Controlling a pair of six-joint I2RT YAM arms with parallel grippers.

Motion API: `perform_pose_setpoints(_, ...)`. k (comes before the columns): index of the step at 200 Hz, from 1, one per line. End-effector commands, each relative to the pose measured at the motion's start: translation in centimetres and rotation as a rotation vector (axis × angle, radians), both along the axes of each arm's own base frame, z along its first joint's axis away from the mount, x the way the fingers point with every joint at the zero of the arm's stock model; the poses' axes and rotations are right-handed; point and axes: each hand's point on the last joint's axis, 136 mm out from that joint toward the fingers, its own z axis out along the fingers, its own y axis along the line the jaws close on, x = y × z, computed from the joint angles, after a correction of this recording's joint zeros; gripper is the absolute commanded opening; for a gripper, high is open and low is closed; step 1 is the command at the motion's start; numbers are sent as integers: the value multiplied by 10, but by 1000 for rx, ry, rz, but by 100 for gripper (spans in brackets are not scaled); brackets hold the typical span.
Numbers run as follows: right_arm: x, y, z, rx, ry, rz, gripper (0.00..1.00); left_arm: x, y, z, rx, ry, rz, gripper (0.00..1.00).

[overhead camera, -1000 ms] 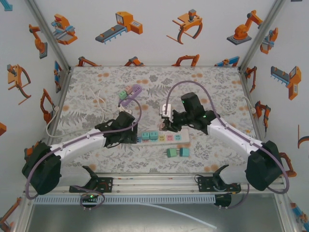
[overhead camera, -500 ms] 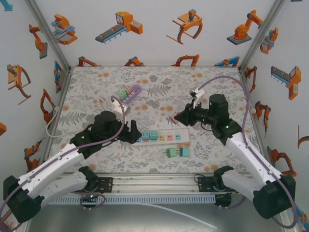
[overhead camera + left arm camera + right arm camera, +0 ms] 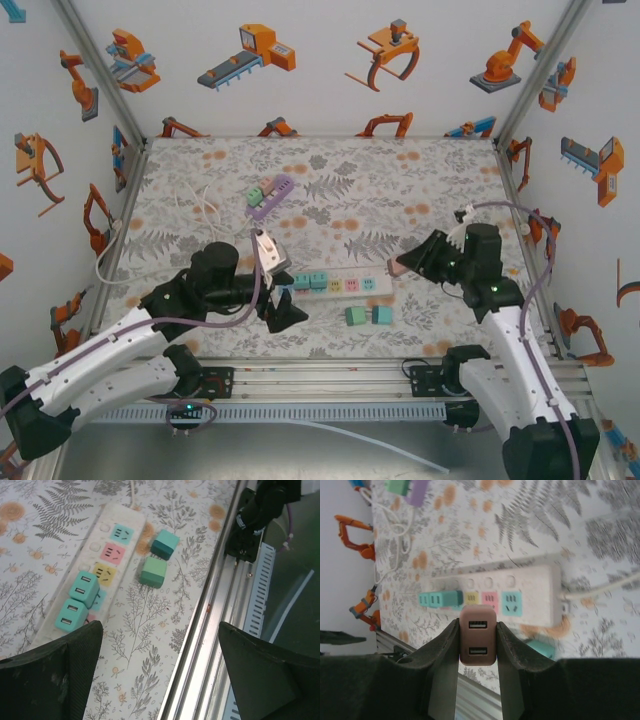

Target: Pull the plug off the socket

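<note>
Plug [image 3: 478, 642] pinched in right tool [image 3: 478, 630], held apart from power strip [image 3: 520, 587]

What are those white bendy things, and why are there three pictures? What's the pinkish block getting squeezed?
Those are two robot arms, each ending in a two-finger pincer called a gripper. The big picture looks down from above; the other two come from small cameras on the wrists. On the flowery table lies a white power strip with two teal plugs stuck in it. A green plug and another teal plug lie loose beside it. Further back sits a purple strip near a white cable. The right gripper squeezes a pinkish plug between its fingers. The left gripper is open, holding nothing.
</note>
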Motion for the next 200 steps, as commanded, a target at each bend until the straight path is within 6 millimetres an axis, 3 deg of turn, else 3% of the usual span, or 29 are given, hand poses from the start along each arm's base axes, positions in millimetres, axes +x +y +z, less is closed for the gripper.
perform_pose_setpoints(1, -14, -18, -32, 15, 115, -135, 16, -16, -5, 7, -27, -69, -110, 93)
perform_pose_setpoints(28, -24, -37, -65, -47, 161, -234, 15, -19, -4, 6, -24, -76, -124, 100)
perform_pose_setpoints(48, -33, -48, -84, -101, 195, -273, 15, -18, -1, 5, -16, -76, -113, 97)
perform_pose_setpoints(86, -46, -40, -107, -100, 247, -214, 15, -14, 2, 2, -12, -93, -86, 97)
perform_pose_setpoints(133, -48, -25, -114, -76, 236, -109, 20, -10, -1, 2, -16, -106, -78, 97)
perform_pose_setpoints(200, -56, -31, -131, -91, 279, -143, 39, -8, -2, 0, -9, -97, -67, 97)
